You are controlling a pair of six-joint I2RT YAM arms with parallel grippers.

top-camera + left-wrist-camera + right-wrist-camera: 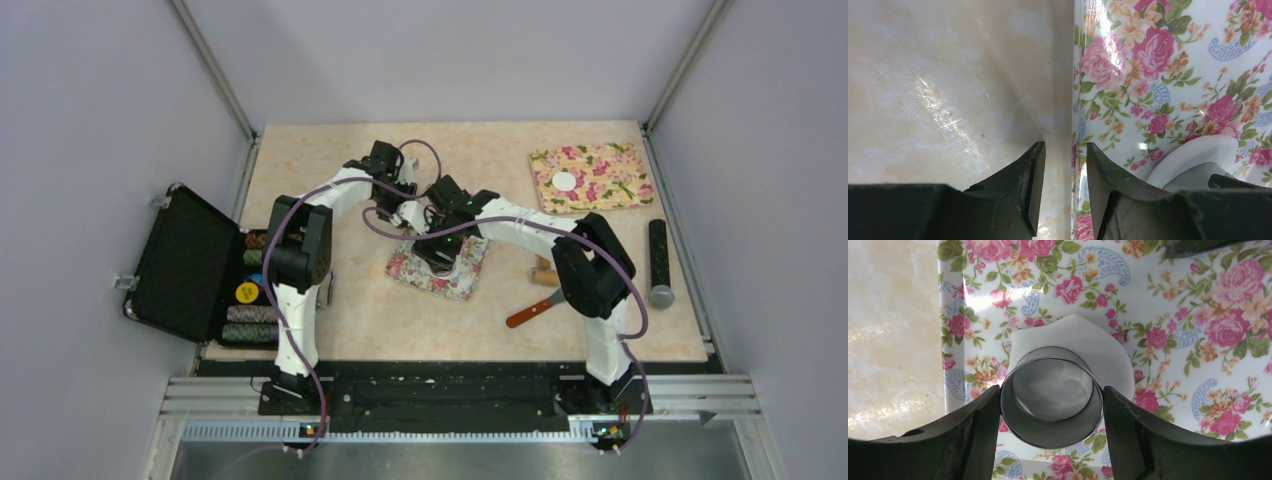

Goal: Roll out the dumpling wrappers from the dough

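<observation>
Counter (pixel 330 170): pale marbled top, boxed in by grey walls.

- Near floral mat (pixel 465 275), mid-counter: working surface that keeps the dough off the bare top.
- Dough (pixel 1098 347): white sheet already pressed flat, lying on this mat.
- Ring cutter (pixel 1050 440): metal, standing upright on the dough. Right gripper (pixel 1050 390) has its jaws clamped on the ring's sides, apparently to stamp out a round.
- Left gripper (pixel 1065 150): jaws set narrow and holding nothing, straddling the mat's edge, probably to steady the mat.
- Far floral mat (pixel 600 175), back right: carries one finished dumpling wrapper (pixel 565 181), set well apart from the cutting.
- Red-handled tool (pixel 530 310): lying idle beside the right arm.
- Black case (pixel 185 265): open, at the left edge.
</observation>
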